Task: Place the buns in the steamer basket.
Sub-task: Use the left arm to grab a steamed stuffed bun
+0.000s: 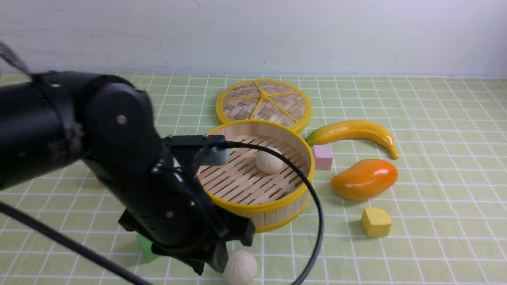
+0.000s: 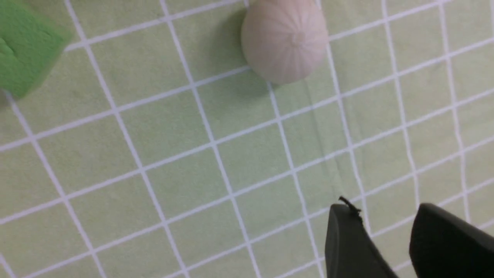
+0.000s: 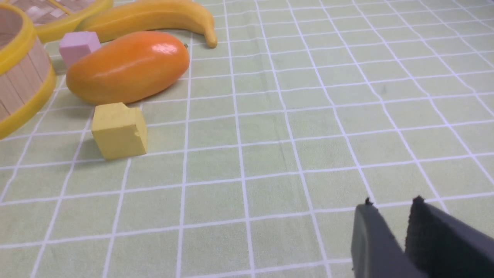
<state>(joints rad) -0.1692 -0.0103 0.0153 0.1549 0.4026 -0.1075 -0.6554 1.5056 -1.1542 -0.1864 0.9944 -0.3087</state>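
The bamboo steamer basket (image 1: pixel 261 206) with a yellow rim stands mid-table. One white bun (image 1: pixel 269 160) lies inside it. A second white bun (image 1: pixel 240 267) lies on the cloth in front of the basket, near the front edge; it also shows in the left wrist view (image 2: pixel 285 40). My left gripper (image 1: pixel 210 265) hangs low just left of this bun, apart from it. In the left wrist view the left gripper (image 2: pixel 386 210) is open and empty. My right gripper (image 3: pixel 391 204) is partly open and empty over bare cloth, out of the front view.
The basket's lid (image 1: pixel 263 103) lies behind it. A banana (image 1: pixel 352 132), a mango (image 1: pixel 364 179), a pink block (image 1: pixel 323 156) and a yellow block (image 1: pixel 376 222) lie right of the basket. A green block (image 1: pixel 146 249) sits under my left arm.
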